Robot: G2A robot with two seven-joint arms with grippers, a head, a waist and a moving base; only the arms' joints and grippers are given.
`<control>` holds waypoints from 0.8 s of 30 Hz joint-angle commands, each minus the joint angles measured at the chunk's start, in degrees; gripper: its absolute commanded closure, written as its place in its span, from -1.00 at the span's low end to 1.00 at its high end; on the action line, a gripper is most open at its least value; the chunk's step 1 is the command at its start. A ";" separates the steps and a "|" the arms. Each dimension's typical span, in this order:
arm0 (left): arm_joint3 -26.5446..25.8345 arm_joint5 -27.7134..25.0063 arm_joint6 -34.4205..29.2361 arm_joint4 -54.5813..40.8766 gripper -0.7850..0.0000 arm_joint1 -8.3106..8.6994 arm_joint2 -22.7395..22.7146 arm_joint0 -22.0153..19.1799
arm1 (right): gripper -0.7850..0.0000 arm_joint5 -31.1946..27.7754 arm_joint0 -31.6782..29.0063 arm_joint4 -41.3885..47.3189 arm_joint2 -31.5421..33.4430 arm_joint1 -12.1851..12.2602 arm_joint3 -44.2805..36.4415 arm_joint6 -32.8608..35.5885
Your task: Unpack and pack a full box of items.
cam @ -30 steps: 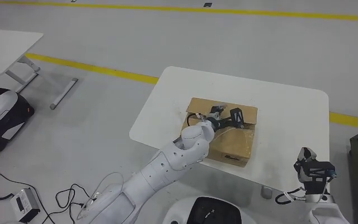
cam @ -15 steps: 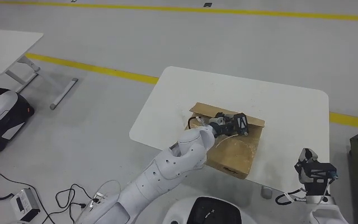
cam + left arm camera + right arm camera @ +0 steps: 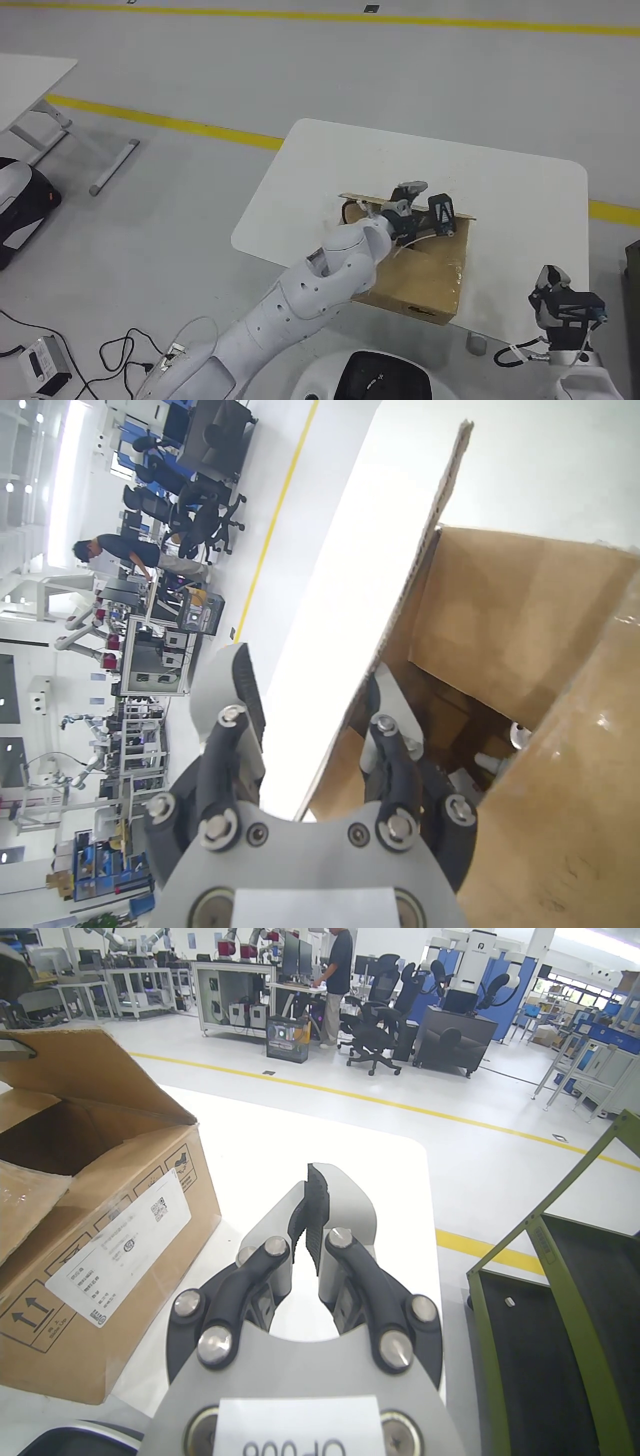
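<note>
A brown cardboard box (image 3: 420, 280) stands on the white table (image 3: 500, 170), its far flap (image 3: 365, 197) raised upright. My left gripper (image 3: 418, 200) is at that flap's top edge. In the left wrist view the left gripper (image 3: 315, 695) is open and straddles the flap (image 3: 430, 525), one finger outside and one inside the box. Deep inside the box lie small cartons and a white item (image 3: 517, 735). My right gripper (image 3: 565, 305) hangs off the table's near right corner; the right gripper (image 3: 312, 1208) is shut on nothing, with the box (image 3: 100, 1238) beside it.
A green cart (image 3: 575, 1278) stands close to the table's right side. A second flap (image 3: 30, 1208) with clear tape lies over the near part of the box. The table's far and right areas are bare.
The left gripper has swung the far flap from lying flat up to upright and moved right with it. The box has turned slightly. The right arm has hardly moved.
</note>
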 commanded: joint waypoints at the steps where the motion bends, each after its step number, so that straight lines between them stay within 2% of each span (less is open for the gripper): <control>1: 1.50 0.93 0.22 -0.24 -1.00 -0.52 0.73 -2.07 | 1.00 -0.04 -0.16 0.10 0.09 0.02 -0.05 0.03; 7: 9.06 3.93 1.30 0.06 -1.00 -2.62 4.00 -9.83 | 1.00 -0.17 -0.47 0.25 0.19 0.06 -0.33 -0.03; 15: 24.60 8.32 -0.02 -3.05 -1.00 -6.85 9.31 -19.76 | 1.00 -0.14 -0.80 0.41 0.53 0.14 -0.88 0.09; 19: 32.82 10.64 -0.35 -6.20 -1.00 -9.23 11.29 -23.30 | 1.00 -0.16 -0.78 0.55 0.77 0.18 -1.10 0.27; 24: 40.39 12.21 0.49 -7.55 -1.00 -11.64 13.52 -26.12 | 1.00 -0.33 -0.34 0.66 0.83 0.21 -1.02 0.64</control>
